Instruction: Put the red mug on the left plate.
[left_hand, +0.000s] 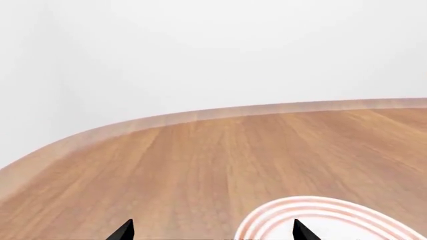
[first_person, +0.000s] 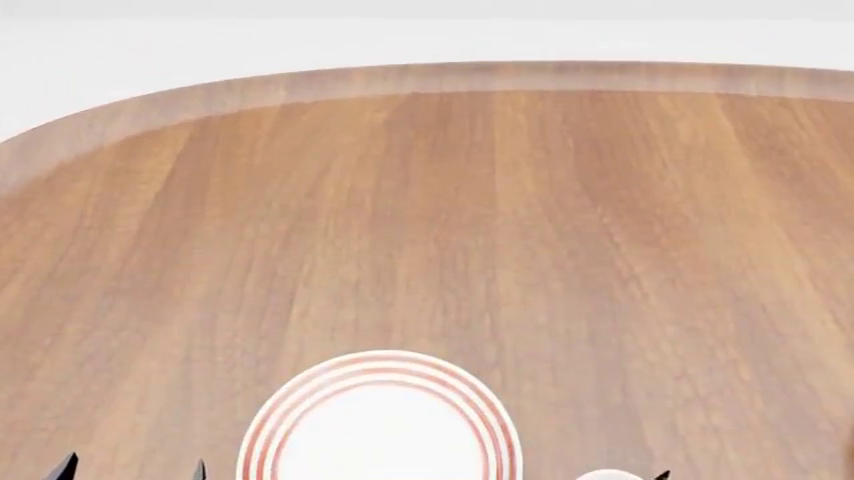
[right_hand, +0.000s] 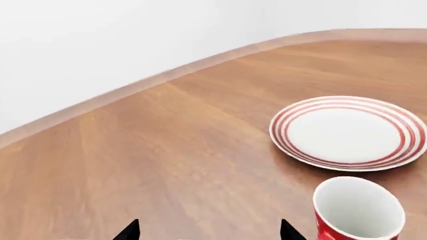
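The red mug stands upright on the table, white inside, just beside one fingertip of my right gripper. That gripper is open with only bare wood between its fingers. In the head view only a sliver of the mug's white rim shows at the bottom edge. One white plate with red rings lies left of the middle, and it is the only plate in view. The plate is empty and sits just past the mug. My left gripper is open, one fingertip over the plate's rim.
The wooden table stretches far ahead to a rounded far edge, with a plain white wall behind it. My left gripper's fingertips show at the bottom left in the head view.
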